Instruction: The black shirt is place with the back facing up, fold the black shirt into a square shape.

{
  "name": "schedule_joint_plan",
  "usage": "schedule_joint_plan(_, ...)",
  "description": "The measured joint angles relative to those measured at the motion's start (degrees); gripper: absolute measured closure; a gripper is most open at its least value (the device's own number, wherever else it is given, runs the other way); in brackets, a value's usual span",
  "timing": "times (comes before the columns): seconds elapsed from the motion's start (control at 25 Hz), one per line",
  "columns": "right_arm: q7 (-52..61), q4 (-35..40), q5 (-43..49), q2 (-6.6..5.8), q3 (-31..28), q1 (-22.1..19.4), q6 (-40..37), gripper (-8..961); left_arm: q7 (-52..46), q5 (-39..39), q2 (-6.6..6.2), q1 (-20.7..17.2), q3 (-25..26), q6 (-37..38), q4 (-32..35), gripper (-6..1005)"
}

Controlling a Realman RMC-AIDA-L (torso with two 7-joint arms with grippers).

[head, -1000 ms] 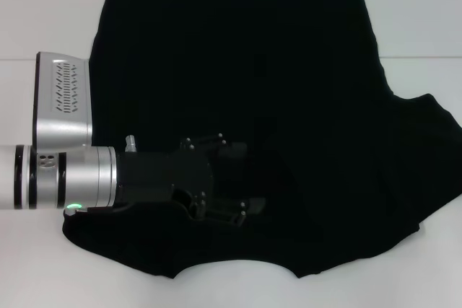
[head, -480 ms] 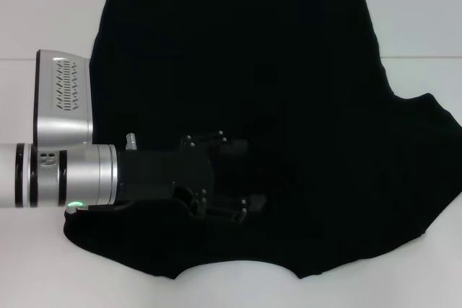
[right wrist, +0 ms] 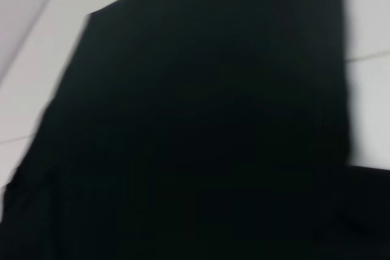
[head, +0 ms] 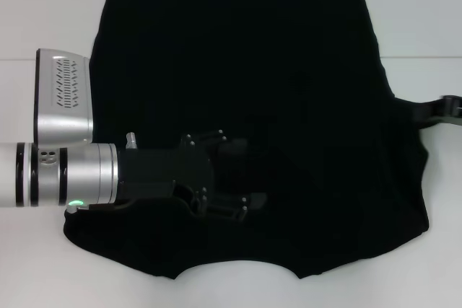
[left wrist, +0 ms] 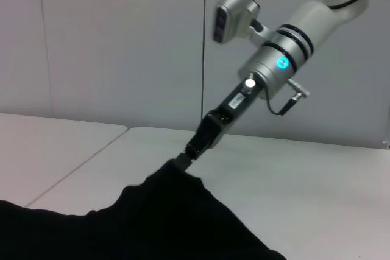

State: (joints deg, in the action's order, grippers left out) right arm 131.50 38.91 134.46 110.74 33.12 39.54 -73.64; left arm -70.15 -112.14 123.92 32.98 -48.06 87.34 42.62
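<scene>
The shirt (head: 253, 91) is spread flat on the white table (head: 43, 5), filling most of the head view from the far edge at 12 o'clock down to the collar cut-out at 6 o'clock. The left gripper (head: 242, 178) is laid over the near-left part of the cloth, at about 7 o'clock from the shirt's middle, its silver forearm reaching in from 9 o'clock. Its black fingers are seen against black fabric, parted and not pinching cloth. The right gripper (head: 433, 110) is seen at the frame's edge at 3 o'clock, meeting the shirt's right border where the sleeve would be. In the left wrist view the right gripper (left wrist: 186, 156) is shown with its fingers closed on a peak of the shirt (left wrist: 170, 211), the cloth being drawn up into a point at the fingertips and falling away below into a wide dark slope over the table (left wrist: 317, 175). On the right side of the head view, the shirt's edge is seen running nearly straight down from the gripper toward 5 o'clock, with no sleeve spread out beyond it. The right wrist view is filled almost wholly by the shirt (right wrist: 207, 126), with slivers of table (right wrist: 24, 47) showing at its edges.
</scene>
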Motion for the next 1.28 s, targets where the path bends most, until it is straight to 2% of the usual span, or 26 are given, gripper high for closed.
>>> schedule_joint_plan(0.24, 1.71, -0.81, 0.13, 1.87, 7.86, 4.95, 1.57, 934, -0.25, 0.00, 0.00, -0.11, -0.01, -0.06, 0.00, 50)
schedule_joint_plan(0.4, 2.79, -1.56, 0.19, 2.35, 13.73, 7.24, 1.11, 933, -0.84, 0.00, -0.12, -0.11, 0.00, -0.07, 0.00, 50)
schedule_joint_plan(0.48, 3.29, -1.33, 0.19, 2.72, 16.58, 7.92, 0.56, 898, -0.89, 0.00, -0.14, -0.11, 0.19, -0.07, 0.00, 50)
schedule_joint_plan(0.6, 4.25, -1.09, 0.41, 2.82, 17.82, 8.27, 0.85, 844, -0.93, -0.14, -0.21, -0.11, 0.88, -0.15, 0.00, 50)
schedule_joint_plan(0.84, 9.02, -0.99, 1.79, 1.12, 16.92, 6.64, 2.18, 738, -0.94, -0.10, -0.30, 0.02, 1.20, -0.48, 0.01, 49)
schedule_joint_plan(1.08, 12.96, -2.27, 1.80, -1.00, 13.77, 3.64, 4.12, 451, -0.94, -0.26, -0.02, 0.26, 0.80, -1.69, 0.01, 49)
schedule_joint_plan(1.28, 14.53, -5.85, 1.65, -2.44, 12.64, 3.31, 2.83, 250, -0.96, -0.40, -0.09, 0.32, 0.77, -1.43, 0.01, 49)
